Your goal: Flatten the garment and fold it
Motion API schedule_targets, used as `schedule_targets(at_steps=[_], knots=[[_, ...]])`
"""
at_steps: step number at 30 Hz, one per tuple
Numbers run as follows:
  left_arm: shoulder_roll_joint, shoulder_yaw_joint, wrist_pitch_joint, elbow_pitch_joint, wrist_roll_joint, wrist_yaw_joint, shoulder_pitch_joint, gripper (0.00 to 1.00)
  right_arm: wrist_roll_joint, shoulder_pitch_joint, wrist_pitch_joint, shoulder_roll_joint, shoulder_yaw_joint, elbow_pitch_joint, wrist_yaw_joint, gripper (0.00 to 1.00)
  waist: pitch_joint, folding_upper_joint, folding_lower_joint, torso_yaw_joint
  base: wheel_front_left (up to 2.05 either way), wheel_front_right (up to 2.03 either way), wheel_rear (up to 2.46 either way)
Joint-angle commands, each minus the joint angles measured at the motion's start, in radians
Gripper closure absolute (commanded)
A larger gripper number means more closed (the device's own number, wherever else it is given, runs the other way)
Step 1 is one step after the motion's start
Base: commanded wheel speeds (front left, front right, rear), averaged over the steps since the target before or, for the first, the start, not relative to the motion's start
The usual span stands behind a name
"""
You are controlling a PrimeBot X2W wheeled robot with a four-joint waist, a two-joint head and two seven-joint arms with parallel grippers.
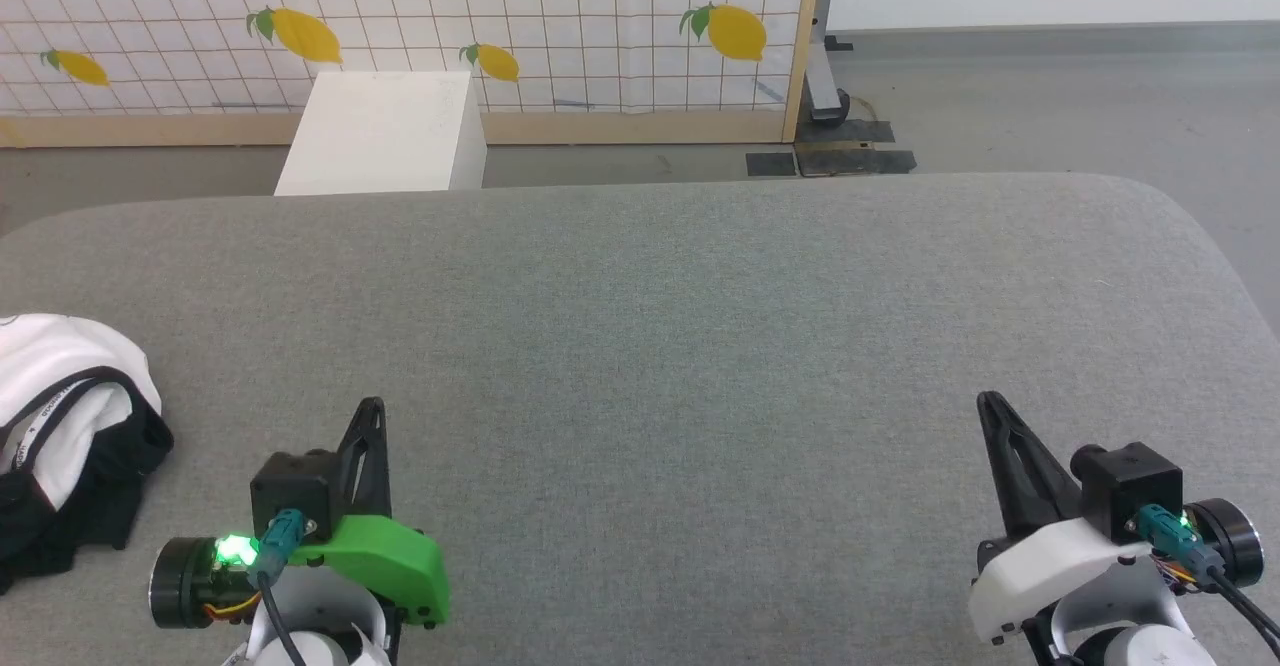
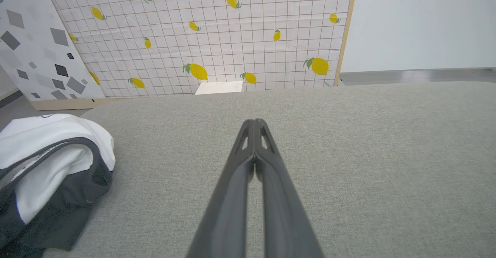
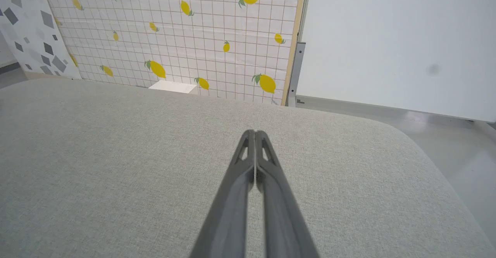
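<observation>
Grey fabric-covered counter w/ rounded corners; behind it white grid panel w/ yellow lemon print and white rectangular box on floor. Crumpled white shirt w/ black sleeves and black collar lies in heap at far left edge of counter, near left gripper, not touching. Its jaws clenched, nothing between. At lower right, right gripper, well apart from shirt, jaws clenched too, empty.

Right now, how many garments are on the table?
1: the shirt, crumpled at the table's left side, left of the left end effector. It runs out of the head view, so more could lie beyond.
</observation>
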Motion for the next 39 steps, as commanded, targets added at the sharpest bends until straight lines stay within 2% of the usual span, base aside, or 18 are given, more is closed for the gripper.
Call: schedule_targets(at_steps=[1, 39], knots=[[-0.004, 0.003, 0.001, -0.003, 0.01, 0.007, 0.011, 1.0, -0.006, -0.015, 0.0, 0.001, 0.001, -0.005, -0.002, 1.0, 0.0, 0.0111, 0.0, 0.0, 0.0, 0.0, 0.0], [-0.004, 0.003, 0.001, -0.003, 0.01, 0.007, 0.011, 1.0, -0.006, -0.015, 0.0, 0.001, 0.001, -0.005, -0.002, 1.0, 0.0, 0.0111, 0.0, 0.0, 0.0, 0.0, 0.0]])
